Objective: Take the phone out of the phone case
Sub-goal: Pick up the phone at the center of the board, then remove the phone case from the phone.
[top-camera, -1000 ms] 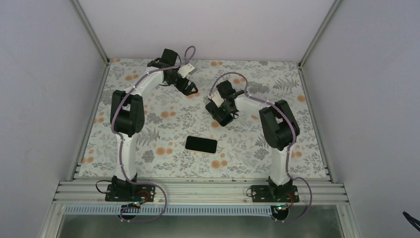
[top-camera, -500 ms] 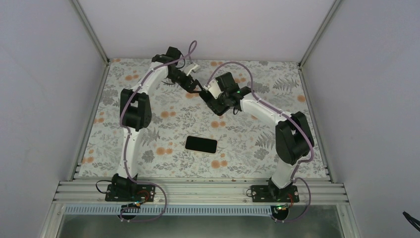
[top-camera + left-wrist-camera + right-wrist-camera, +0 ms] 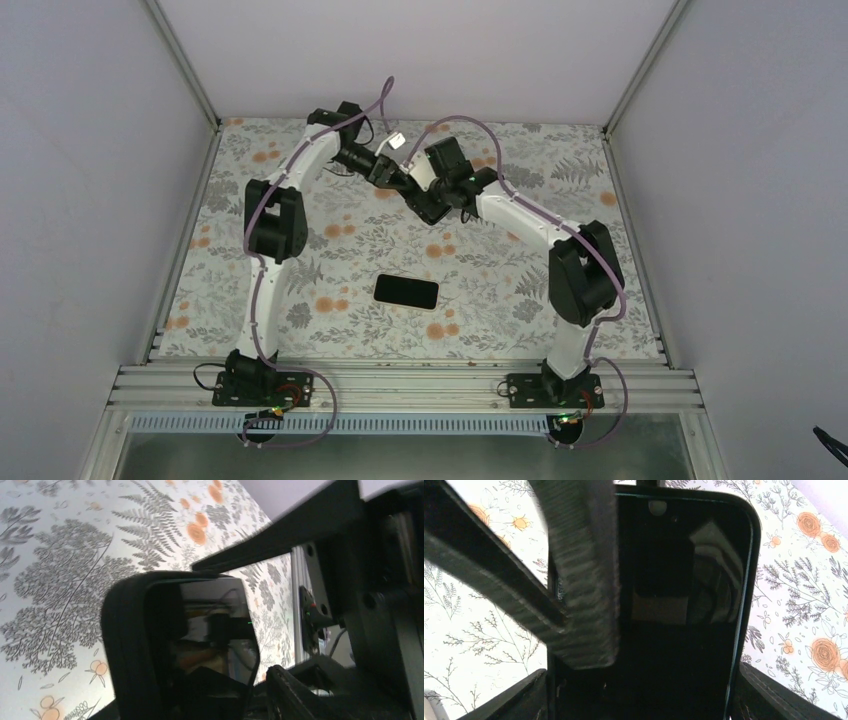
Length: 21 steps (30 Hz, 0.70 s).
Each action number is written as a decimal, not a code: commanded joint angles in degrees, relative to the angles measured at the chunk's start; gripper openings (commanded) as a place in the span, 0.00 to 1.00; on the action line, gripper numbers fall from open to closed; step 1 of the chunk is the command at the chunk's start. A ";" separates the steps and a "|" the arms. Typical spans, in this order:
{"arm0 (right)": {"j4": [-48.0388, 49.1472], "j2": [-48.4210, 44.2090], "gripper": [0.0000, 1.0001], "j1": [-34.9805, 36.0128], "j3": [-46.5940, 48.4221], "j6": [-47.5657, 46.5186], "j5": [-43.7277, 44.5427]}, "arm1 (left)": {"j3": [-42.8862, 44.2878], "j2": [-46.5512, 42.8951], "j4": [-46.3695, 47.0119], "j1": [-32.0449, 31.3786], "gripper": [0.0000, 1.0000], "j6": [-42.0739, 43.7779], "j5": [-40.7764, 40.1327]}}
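The black phone [image 3: 684,605] shows its glossy screen inside the matte black phone case [image 3: 125,645], lifted above the back middle of the table. My right gripper [image 3: 644,697] grips it across its width, one finger on each long side. My left gripper [image 3: 235,620] comes in from the left, and its ribbed finger [image 3: 584,580] lies on the screen side along the case's left edge. The other finger [image 3: 280,540] runs along the case's top end. From above, the left gripper [image 3: 393,176] and right gripper [image 3: 425,200] meet tip to tip, hiding the phone between them.
A second flat black phone-like slab [image 3: 406,291] lies on the flowered table cover [image 3: 300,330] in front of both arms. Grey walls enclose the table on three sides, with a metal rail [image 3: 400,385] at the near edge.
Both arms swung toward each other at the back middle. The right gripper brought the cased phone up to the left gripper, whose jaws narrowed around the case's edge.
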 commanded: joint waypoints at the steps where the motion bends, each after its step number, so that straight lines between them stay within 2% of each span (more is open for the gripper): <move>1: 3.16 0.76 0.57 0.70 3.22 -0.27 -0.75 | -1.07 -0.33 -4.53 -0.04 0.41 5.45 9.04; 5: 2.88 -0.39 0.64 0.73 2.62 -0.86 -1.89 | -3.08 -3.25 -4.60 -0.04 0.16 7.63 10.97; 8: -0.65 -2.16 0.77 0.10 2.88 -2.48 -7.79 | -5.02 -5.70 -4.60 -0.01 0.05 10.78 11.03; 10: -4.51 -4.01 0.88 -1.11 2.70 -5.38 -14.93 | -6.83 -7.60 -4.60 -0.06 0.03 12.80 10.94; 14: -11.52 -8.74 0.97 -5.16 0.87 -11.44 -28.09 | -11.08 -11.94 -4.59 -0.04 0.02 16.91 10.89; 17: -19.27 -12.37 0.99 -9.26 0.18 -18.60 -36.08 | -14.49 -16.52 -4.60 0.00 0.02 20.79 11.13; 21: -27.38 -15.31 0.94 -18.00 -0.84 -30.49 -48.95 | -20.50 -25.20 -4.59 -0.21 0.02 27.66 11.66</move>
